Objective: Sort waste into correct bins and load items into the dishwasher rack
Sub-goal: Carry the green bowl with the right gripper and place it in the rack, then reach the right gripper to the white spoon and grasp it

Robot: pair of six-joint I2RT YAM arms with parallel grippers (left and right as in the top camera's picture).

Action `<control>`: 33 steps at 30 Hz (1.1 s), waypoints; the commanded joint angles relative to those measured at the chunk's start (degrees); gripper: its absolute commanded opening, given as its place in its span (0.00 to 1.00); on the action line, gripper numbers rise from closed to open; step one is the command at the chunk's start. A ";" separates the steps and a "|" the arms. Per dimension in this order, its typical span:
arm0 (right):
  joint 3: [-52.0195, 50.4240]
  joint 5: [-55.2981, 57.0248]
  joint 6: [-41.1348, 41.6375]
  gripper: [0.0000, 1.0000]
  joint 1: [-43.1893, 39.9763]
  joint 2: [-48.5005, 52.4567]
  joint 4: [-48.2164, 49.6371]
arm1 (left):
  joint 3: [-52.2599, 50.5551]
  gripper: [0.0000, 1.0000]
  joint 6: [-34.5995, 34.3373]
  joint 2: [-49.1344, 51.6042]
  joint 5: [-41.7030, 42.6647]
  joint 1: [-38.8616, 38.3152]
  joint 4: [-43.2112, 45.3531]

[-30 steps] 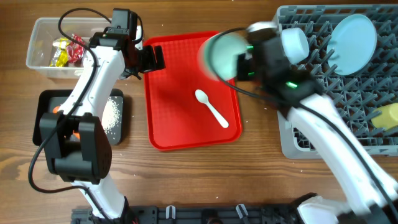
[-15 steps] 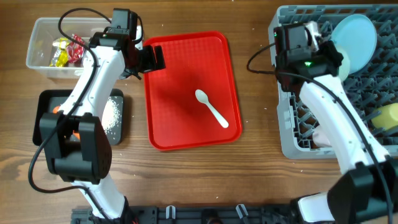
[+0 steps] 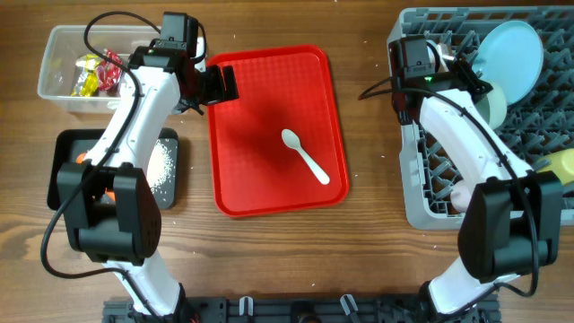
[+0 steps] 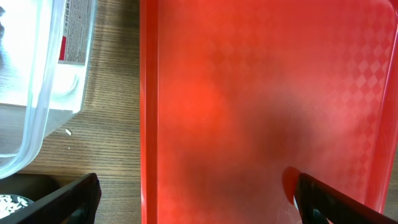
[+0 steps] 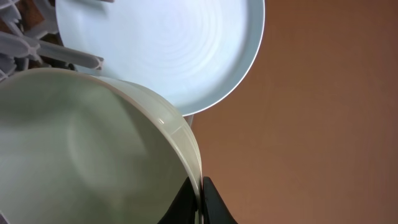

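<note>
My right gripper is shut on the rim of a pale green bowl and holds it over the grey dishwasher rack, next to a light blue plate standing in the rack. In the right wrist view the fingers pinch the bowl's rim, with the plate just behind it. A white spoon lies on the red tray. My left gripper is open and empty over the tray's far left corner; its fingers straddle the tray's left rim.
A clear bin with coloured wrappers stands at the far left, and also shows in the left wrist view. A black bin with white crumbs sits in front of it. A yellow item lies in the rack's right side.
My right arm carried the bowl from above the tray's right edge over to the rack, beside the blue plate. The left arm has not moved.
</note>
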 commanded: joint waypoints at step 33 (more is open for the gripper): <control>1.88 -88.72 38.62 1.00 19.10 -1.33 -5.95 | 0.26 1.00 0.07 -1.40 -0.37 -0.11 -0.02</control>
